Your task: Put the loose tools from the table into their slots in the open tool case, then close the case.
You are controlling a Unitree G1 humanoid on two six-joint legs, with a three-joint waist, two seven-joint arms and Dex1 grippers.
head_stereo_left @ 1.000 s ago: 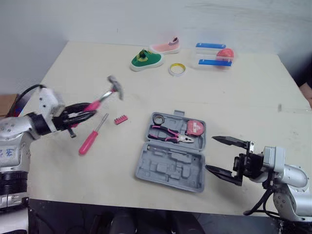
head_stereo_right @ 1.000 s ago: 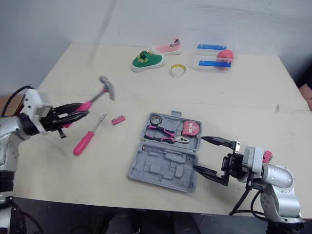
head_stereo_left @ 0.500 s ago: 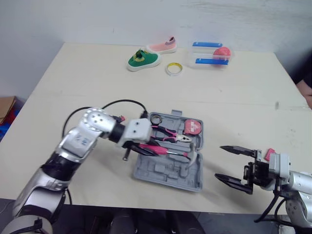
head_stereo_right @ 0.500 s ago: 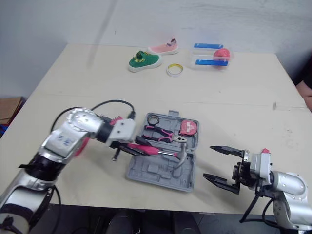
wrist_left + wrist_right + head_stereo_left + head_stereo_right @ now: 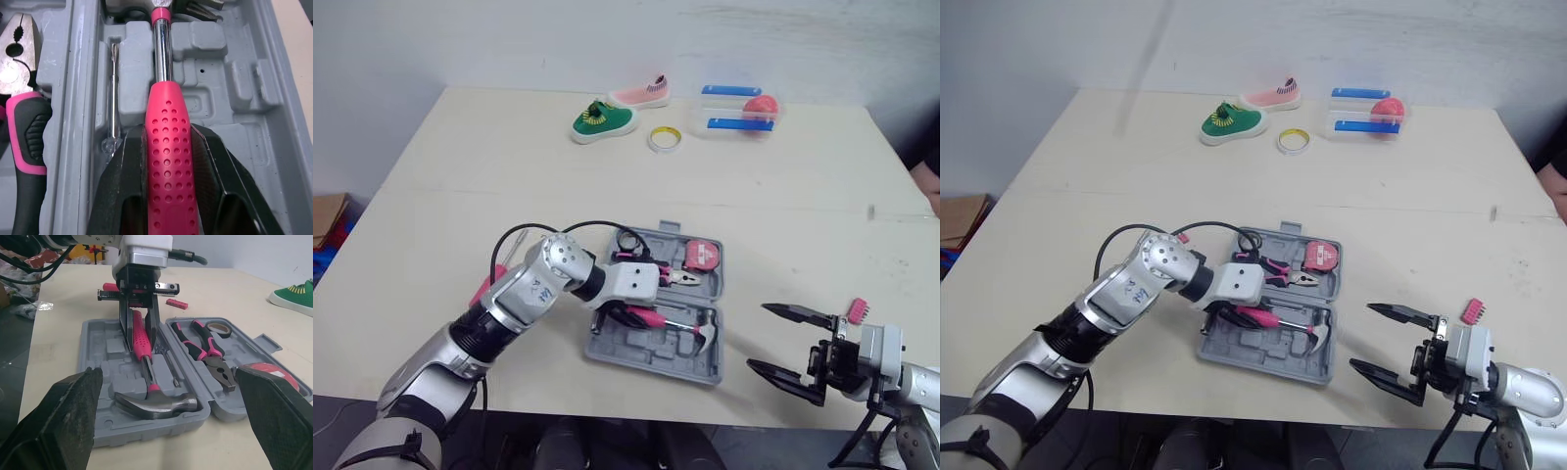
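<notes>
The grey tool case (image 5: 625, 343) lies open near the table's front edge. Its lid half holds pink-handled pliers (image 5: 672, 278), a red tape measure (image 5: 703, 255) and a black tape roll (image 5: 628, 240). My left gripper (image 5: 625, 313) is shut on the pink handle of the hammer (image 5: 146, 404), whose steel head (image 5: 705, 328) rests on the moulded base half. A slim driver (image 5: 113, 98) sits in a slot beside the hammer. A pink screwdriver (image 5: 489, 289) lies on the table behind my left arm, and a pink bit strip (image 5: 177, 303) lies to the right of the case. To the right of the case, my right gripper (image 5: 759, 337) stands open, holding nothing.
At the far side of the table are a green shoe (image 5: 604, 119), a pink shoe (image 5: 641, 91), a yellow tape roll (image 5: 660, 138) and a clear box (image 5: 741, 108) with blue strips. The case's front rim is close to the table's near edge.
My left gripper has carried the hammer from over the table's left side into the case and lowered it onto the base half. The right gripper stays open, a little further right.
</notes>
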